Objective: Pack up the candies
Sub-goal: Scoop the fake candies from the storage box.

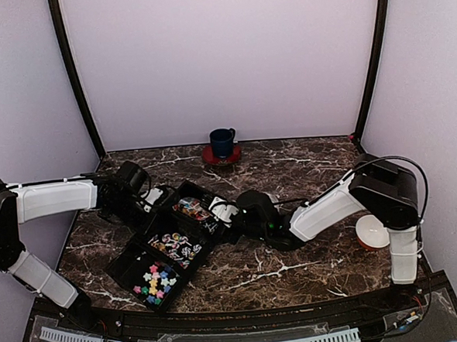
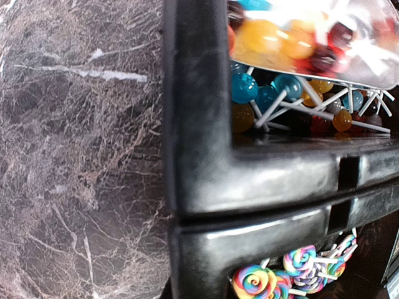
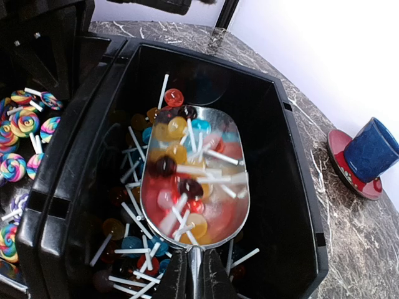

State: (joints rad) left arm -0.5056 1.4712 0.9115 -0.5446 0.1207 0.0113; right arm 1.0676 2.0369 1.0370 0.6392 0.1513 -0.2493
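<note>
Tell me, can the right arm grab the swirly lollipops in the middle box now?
Probably not yet. The right gripper is shut on a scoop full of round lollipops, so its grip is taken. The swirly lollipops sit close by, just over the black wall, with nothing covering them.

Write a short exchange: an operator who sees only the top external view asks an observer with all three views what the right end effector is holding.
Operator: From above I can't make out what the right end effector has. What is it?
Observer: A metal scoop, gripped by its handle, lying inside a black bin.
Operator: Is the scoop loaded?
Observer: Yes, it is full of round lollipops in red, yellow and blue, their white sticks pointing every way.
</note>
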